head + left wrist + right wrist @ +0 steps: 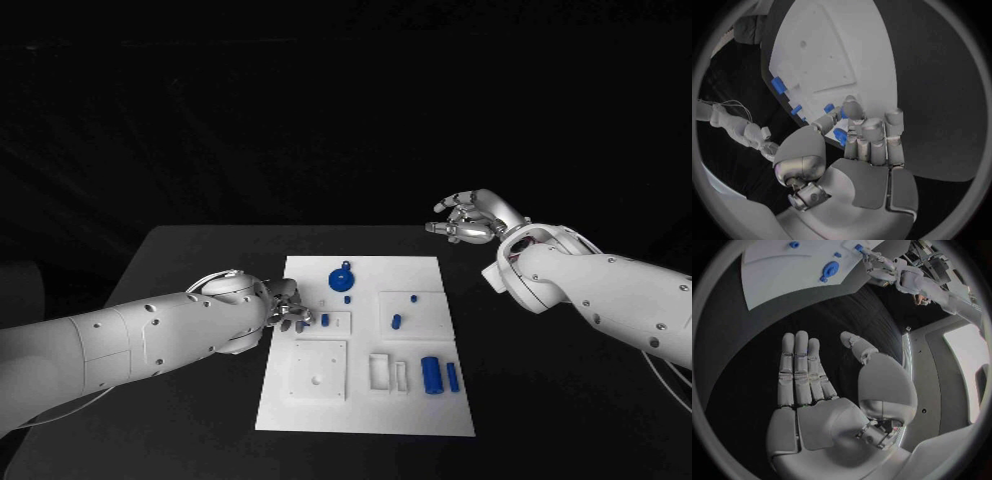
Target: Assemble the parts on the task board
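The white task board (361, 400) lies mid-table. My left hand (286, 306) reaches over its left edge, and its thumb and fingers close round a small blue peg (326, 320). In the left wrist view the left hand (864, 150) has that small blue peg (840, 136) between thumb and fingertips above the board (829, 55). My right hand (473, 218) hovers beyond the board's far right corner, holding nothing; in its wrist view the right hand (817, 390) has its fingers straight and close together.
A round blue disc with a tab (342, 278) lies at the board's far side, also the blue disc (831, 267). Two blue cylinders (440, 374) lie near the right front. Small blue pegs (395, 322) stand in a square plate. A white square block (317, 370) sits front left.
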